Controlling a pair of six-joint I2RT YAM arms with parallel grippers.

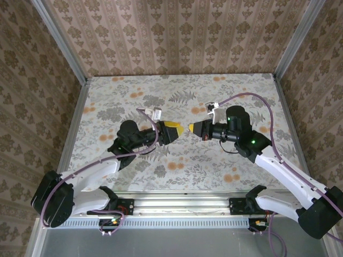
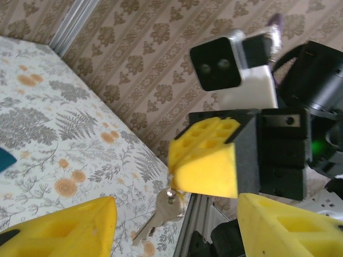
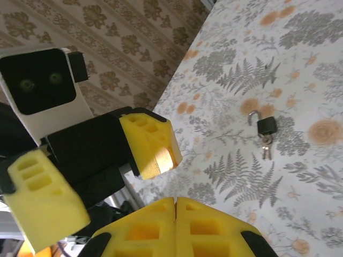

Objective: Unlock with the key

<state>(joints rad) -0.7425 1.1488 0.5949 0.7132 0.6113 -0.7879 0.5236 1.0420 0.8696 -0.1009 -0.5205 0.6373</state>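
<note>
One black padlock (image 3: 266,126), shackle (image 3: 253,115) open, on floral surface (image 3: 300,64) — two small silver keys (image 3: 264,145), seemingly, at padlock's base. Two arms (image 1: 88,172): left end effector (image 1: 174,131) spread wide, right end effector (image 3: 175,203) pinched shut.

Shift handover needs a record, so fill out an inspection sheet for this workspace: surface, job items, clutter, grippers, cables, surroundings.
Surface: floral-print table, flat.
Job's things: black padlock lies on the table, shackle looks open, small keys at its base. A separate key on a ring hangs at the right gripper's tip.
Clutter: nothing seen.
Grippers: left gripper open and empty, facing the right gripper, which is shut, apparently pinching that key's ring.
Cables: a purple cable runs along each arm in loose loops.
Surroundings: patterned walls, aluminium frame post.
</note>
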